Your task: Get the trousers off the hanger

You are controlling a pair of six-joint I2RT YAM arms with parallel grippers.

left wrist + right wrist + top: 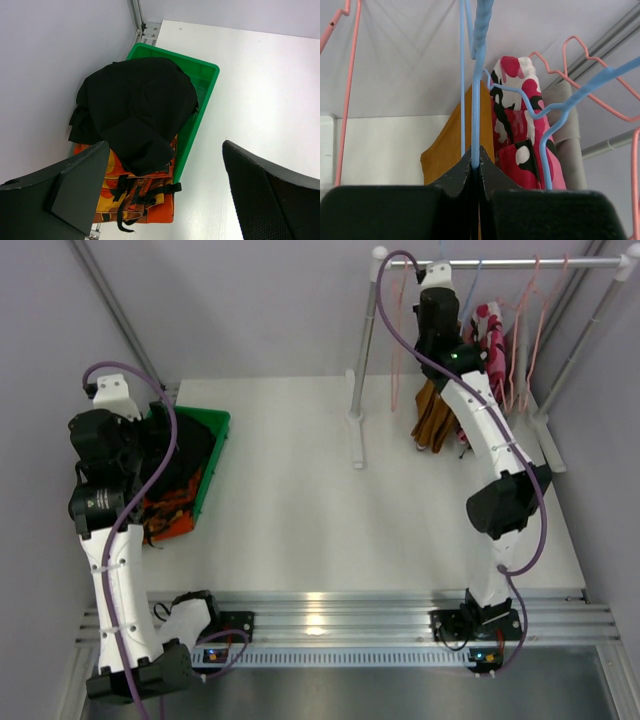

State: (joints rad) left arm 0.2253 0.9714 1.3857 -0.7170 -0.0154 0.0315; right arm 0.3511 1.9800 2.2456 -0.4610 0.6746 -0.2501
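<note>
Mustard-brown trousers [433, 418] hang on a blue hanger [476, 90] from the rail [500, 262] at the back right. Red-pink camouflage trousers [488, 328] hang on another blue hanger [555, 115] just right of them; both pairs also show in the right wrist view, mustard [451, 142] and camouflage [520, 125]. My right gripper [476, 159] is shut on an empty blue hanger's wire, up near the rail [436, 285]. Plain black trousers [137, 107] lie on the orange patterned trousers [145, 200] in the green bin [202, 105]. My left gripper [165, 190] is open and empty above the bin.
Several pink hangers [530, 330] hang on the rail, one at its left end [398, 330]. The rack's white post [360, 360] and foot stand mid-table. The green bin [212, 455] sits at the left table edge by the wall.
</note>
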